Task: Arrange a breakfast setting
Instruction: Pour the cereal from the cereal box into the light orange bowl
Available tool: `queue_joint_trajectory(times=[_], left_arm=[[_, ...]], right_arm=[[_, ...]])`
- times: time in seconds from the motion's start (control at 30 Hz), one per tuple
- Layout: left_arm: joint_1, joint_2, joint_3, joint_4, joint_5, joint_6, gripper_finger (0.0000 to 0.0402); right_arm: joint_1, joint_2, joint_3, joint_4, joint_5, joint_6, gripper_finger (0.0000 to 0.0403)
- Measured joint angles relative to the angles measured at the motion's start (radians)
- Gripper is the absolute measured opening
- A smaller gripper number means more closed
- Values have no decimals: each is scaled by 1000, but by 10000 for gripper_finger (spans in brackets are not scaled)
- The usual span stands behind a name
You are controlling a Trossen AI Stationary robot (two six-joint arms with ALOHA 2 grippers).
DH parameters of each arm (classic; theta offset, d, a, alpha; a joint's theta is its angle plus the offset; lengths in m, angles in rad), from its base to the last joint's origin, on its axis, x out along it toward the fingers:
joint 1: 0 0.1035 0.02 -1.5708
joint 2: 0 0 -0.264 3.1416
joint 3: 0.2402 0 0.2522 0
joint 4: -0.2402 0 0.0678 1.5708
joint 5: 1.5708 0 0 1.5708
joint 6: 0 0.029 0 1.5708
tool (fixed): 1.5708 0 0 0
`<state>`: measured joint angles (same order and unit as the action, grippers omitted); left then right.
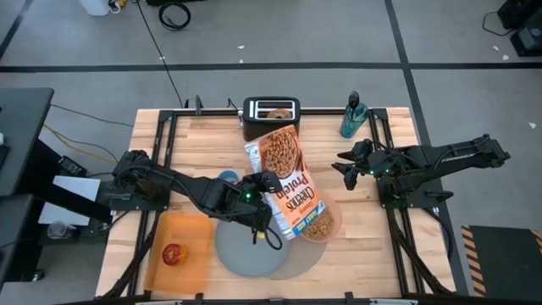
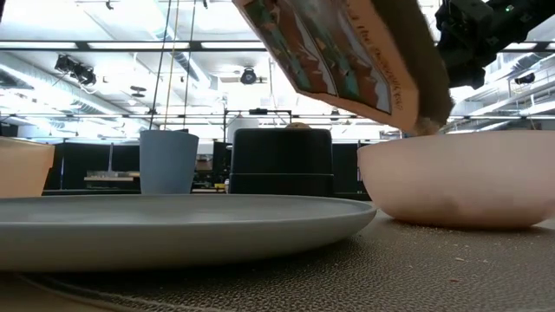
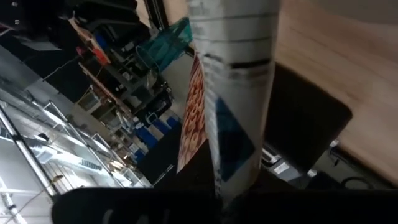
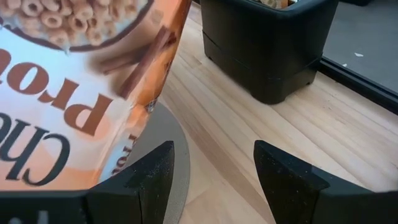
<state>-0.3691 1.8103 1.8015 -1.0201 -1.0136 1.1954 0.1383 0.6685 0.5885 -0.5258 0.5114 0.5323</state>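
Left pincer [image 1: 264, 188] clamps the tilted orange cardboard cereal box [image 1: 290, 180], light and crushable, spout over the translucent pink bowl [image 2: 455, 178]; right pincer [image 4: 211, 171] waits open.

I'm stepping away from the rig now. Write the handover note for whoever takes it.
Left gripper: shut on the cereal box, tipped mouth-down over the pink bowl.
Right gripper: open, empty, waiting right of the box.
Plate and bowl sit on the grey mat. Apple still on the orange board; bagel still in the toaster.
Left: finish pouring, move bagel and apple. No spoon in view.
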Motion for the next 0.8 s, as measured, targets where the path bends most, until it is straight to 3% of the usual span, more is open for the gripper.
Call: queue_joint_trajectory(times=[0.13, 0.8], left_arm=[[12, 0, 0, -17, 71, -61, 11], [66, -6, 0, -133, 223, -322, 11]], right_arm=[[0, 0, 0, 0, -7, 0, 228], [0, 0, 0, -1, -8, 0, 228]])
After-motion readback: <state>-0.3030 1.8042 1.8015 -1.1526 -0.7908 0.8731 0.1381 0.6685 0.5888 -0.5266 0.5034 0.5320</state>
